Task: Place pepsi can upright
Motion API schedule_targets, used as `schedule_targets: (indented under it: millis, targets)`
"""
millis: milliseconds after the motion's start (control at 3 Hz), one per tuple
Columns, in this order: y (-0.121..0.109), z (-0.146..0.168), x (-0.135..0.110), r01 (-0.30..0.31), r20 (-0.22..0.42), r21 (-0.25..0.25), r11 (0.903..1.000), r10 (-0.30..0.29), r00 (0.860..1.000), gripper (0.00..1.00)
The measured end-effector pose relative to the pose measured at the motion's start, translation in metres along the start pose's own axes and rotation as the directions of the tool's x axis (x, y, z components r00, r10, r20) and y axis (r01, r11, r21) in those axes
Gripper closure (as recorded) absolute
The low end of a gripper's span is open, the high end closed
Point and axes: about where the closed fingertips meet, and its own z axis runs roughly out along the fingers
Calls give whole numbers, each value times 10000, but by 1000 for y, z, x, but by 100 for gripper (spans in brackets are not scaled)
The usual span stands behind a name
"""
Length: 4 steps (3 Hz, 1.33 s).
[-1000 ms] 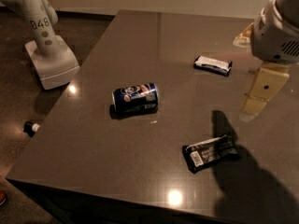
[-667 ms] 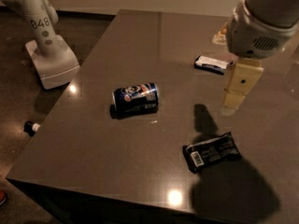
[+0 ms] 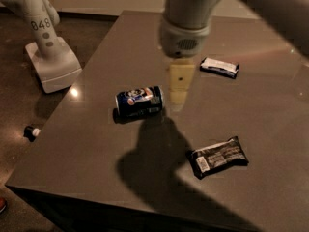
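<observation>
Barely begun. Found pepsi can point(image 3: 140, 100) lying on its side on the table point(image 3: 96, 149), ungrasped. Saw gripper point(image 3: 178, 93) hovering just beside one end, holding nothing; couldn't tell if apart or together. Left: grasp, stand upright.

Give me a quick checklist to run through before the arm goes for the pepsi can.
1. Pepsi can in view on the table: ok.
2. Can upright: not ok, it lies on its side.
3. Gripper centred over the can: not ok, it hangs beside one end.
4. Gripper ready to grasp: cannot tell.
5. Space around the can: ok, the far wrapper and the near wrapper lie apart from it.
</observation>
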Motion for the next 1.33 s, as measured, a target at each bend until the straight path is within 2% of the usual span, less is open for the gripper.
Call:
schedule_targets:
  millis: [333, 667, 1333]
  targets:
    - [-6, 26, -29, 411, -143, -455, 9981, -418, 9990, 0]
    - [0, 56, -54, 669, -208, -942, 9933, -692, 9974, 0]
    - [14, 80, -75, 834, -60, -1100, 9904, -846, 9964, 0]
